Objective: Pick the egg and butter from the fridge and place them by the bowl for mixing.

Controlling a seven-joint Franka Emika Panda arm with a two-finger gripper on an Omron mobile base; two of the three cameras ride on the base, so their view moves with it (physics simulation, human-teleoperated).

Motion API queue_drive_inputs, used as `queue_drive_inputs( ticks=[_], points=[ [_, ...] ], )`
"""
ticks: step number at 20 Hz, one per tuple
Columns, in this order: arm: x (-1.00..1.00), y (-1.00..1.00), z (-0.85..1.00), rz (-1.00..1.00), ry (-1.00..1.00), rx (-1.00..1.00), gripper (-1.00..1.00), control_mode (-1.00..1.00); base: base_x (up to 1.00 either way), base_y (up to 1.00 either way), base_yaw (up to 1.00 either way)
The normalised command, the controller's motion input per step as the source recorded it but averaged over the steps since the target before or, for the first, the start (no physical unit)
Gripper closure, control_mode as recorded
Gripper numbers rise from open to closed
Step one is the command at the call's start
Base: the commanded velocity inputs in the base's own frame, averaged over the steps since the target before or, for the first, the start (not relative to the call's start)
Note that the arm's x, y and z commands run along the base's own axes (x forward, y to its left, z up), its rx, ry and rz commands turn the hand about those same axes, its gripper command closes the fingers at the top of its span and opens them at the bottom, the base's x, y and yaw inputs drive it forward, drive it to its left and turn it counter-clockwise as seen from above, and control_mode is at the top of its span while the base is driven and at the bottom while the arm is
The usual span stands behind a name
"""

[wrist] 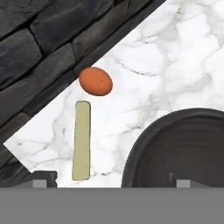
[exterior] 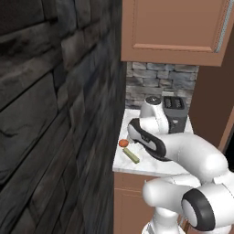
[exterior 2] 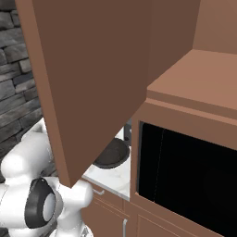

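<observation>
The egg (wrist: 96, 81) and the butter (wrist: 82, 140) both lie on the white marble counter (wrist: 175, 65), close to its edge along the dark stone wall (wrist: 39, 39), and the dark round bowl (wrist: 183, 148) sits just beside them on the same slab. In the hand view the egg rests just off one end of the butter stick, the two almost touching but with a sliver of marble between, and the bowl's rim curves near the butter's other side without reaching it. That arrangement reads as the goal already met: both ingredients set down flat and free by the bowl, ready for mixing, rather than held or in transit. In the left base view the egg (exterior: 123, 143) and butter (exterior: 131, 155) sit near the front left corner of the counter (exterior: 137, 167), with a dark toaster (exterior: 175, 109) farther back against the stone backsplash. The arm (exterior: 183, 155) reaches forward from the base, folded at the elbow, the hand pitched down over the counter so its camera looks nearly straight onto the marble. The gripper (wrist: 111, 180) hangs above the surface with its dark fingertips (wrist: 43, 178) spread wide apart, one beside the butter's near end and the other over the bowl, gripping nothing. My judgement is that little remains beyond pulling clear.
</observation>
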Motion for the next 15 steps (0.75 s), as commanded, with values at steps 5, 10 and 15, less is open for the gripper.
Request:
queue_drive_inputs(
  ticks=[5, 10, 15],
  points=[
    [-0.35, -0.32, 0.29, -0.14, 0.00, 0.00, -1.00, -1.00, 0.00, 0.00, 0.00],
    [-0.47, -0.29, 0.19, -0.19, -0.03, 0.00, -1.00, -1.00, 0.00, 0.00, 0.00],
    [-0.56, -0.22, 0.15, -0.20, -0.08, 0.04, -1.00, -1.00, 0.00, 0.00, 0.00]
  ],
)
